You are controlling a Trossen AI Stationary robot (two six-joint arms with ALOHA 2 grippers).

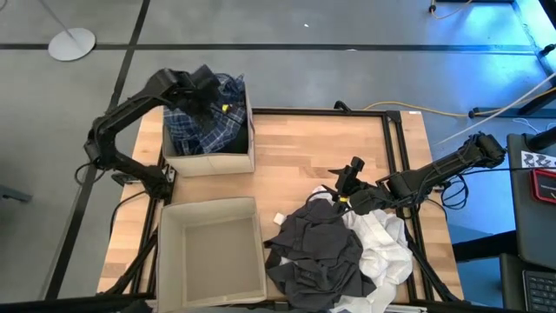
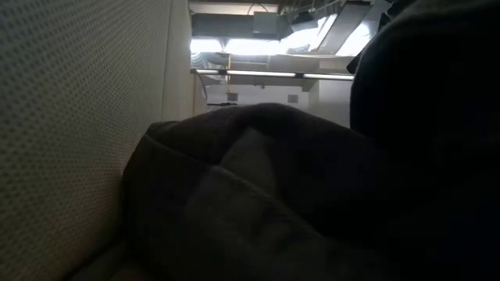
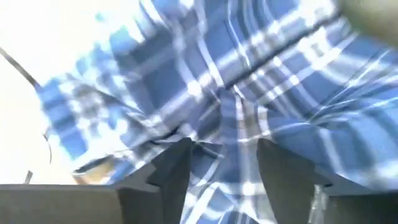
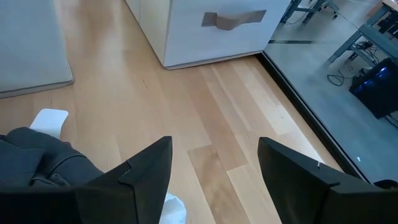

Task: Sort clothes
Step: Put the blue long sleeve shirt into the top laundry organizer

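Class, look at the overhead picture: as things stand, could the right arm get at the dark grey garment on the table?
Probably yes. The right gripper hangs open at the edge of the pile, with the dark grey garment lying uncovered just beside it and nothing between them.

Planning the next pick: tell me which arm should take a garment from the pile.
Right, probably. The right gripper hovers open at the edge of the clothes pile; the left gripper is over the far box, among the plaid shirt.

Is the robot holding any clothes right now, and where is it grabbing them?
No firm hold shows. The left gripper is open over the plaid shirt in the far box. The right gripper is open, empty, beside the clothes pile.
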